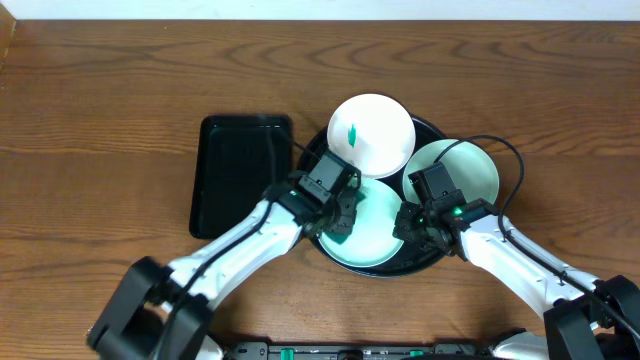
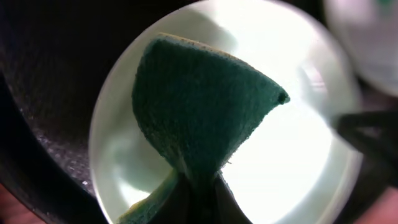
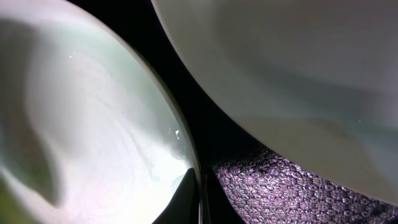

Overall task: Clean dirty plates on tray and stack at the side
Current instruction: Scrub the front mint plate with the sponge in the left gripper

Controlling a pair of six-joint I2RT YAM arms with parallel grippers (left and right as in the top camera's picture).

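Plate (image 1: pixel 372 240) at six o'clock on tray (image 1: pixel 425 130): left end effector (image 1: pixel 340 228) pinches sponge (image 2: pixel 199 106), right end effector (image 1: pixel 408 228) pinches rim. Recommend even, overlapping strokes; hold rim steady.

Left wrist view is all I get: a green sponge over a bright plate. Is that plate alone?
Observer: No. Overhead, the round black tray holds three; yours is the front plate.
Operator: Is any dirty?
Observer: The back plate carries a small green smear.
Operator: What steadies mine?
Observer: The right gripper pinches its rim with its fingers.
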